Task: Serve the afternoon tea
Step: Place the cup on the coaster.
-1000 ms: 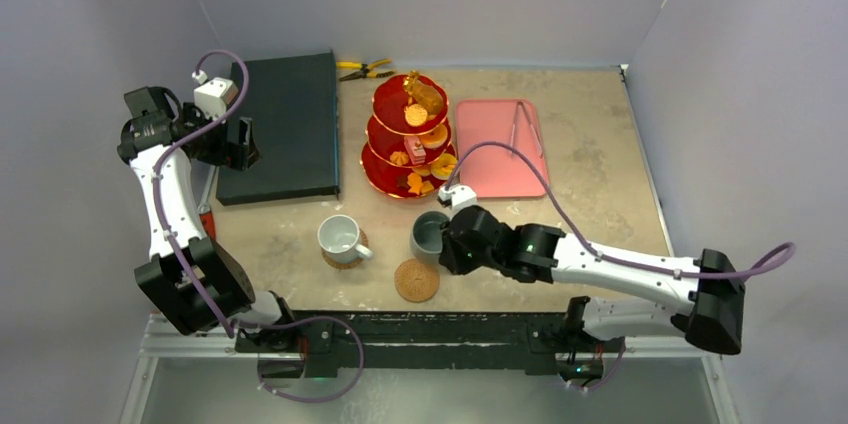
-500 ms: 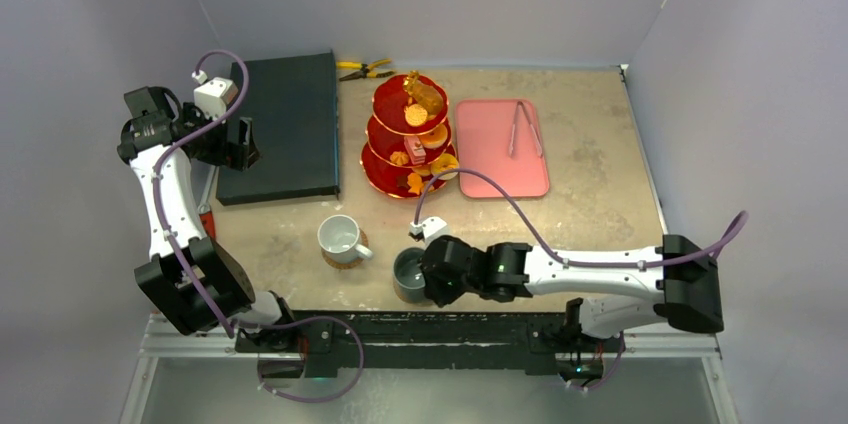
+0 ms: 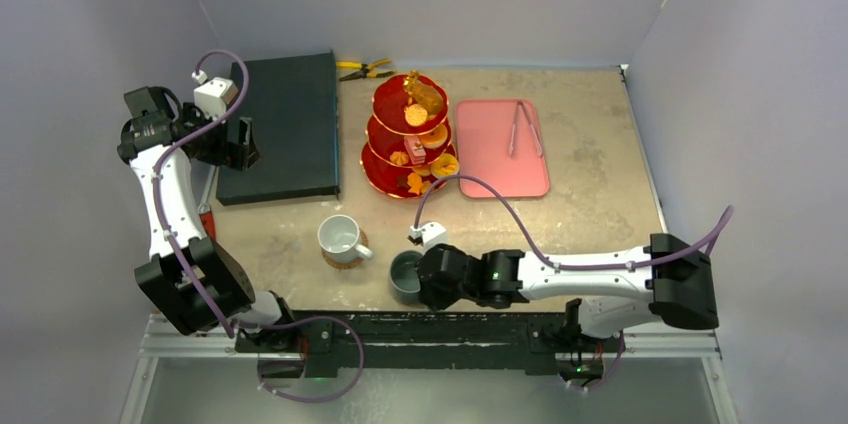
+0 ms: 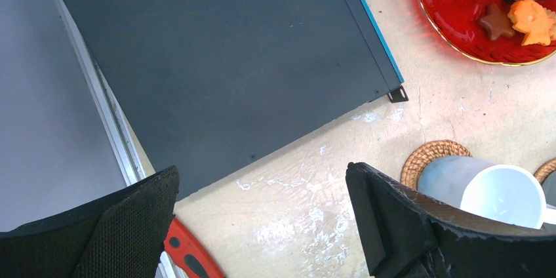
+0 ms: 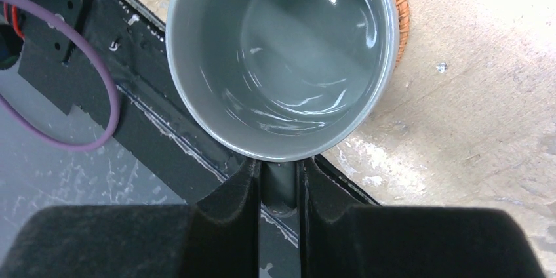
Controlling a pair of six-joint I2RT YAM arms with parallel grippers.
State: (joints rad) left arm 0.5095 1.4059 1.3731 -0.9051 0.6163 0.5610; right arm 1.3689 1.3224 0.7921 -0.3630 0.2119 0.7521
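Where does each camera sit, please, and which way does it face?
Top external: above and behind the robot, looking down on the table; both arms show.
Left wrist: on the left arm, facing down at dark slab and white mug; open left tool shows.
Right wrist: on the right arm, facing down into the grey mug; right tool grips its handle.
Shared: top and left wrist both show the white mug.

Left arm [image 3: 160, 194]: rises from its base, elbow folded, wrist high and turned sideways.
Left gripper [image 4: 262, 225]: spread wide, nothing between.
Right arm [image 3: 590, 279]: stretched low, forearm level, reaching leftward.
Right gripper [image 5: 278, 183]: narrow pinch on the handle of the grey mug [image 5: 282, 61], with the mug body directly ahead.
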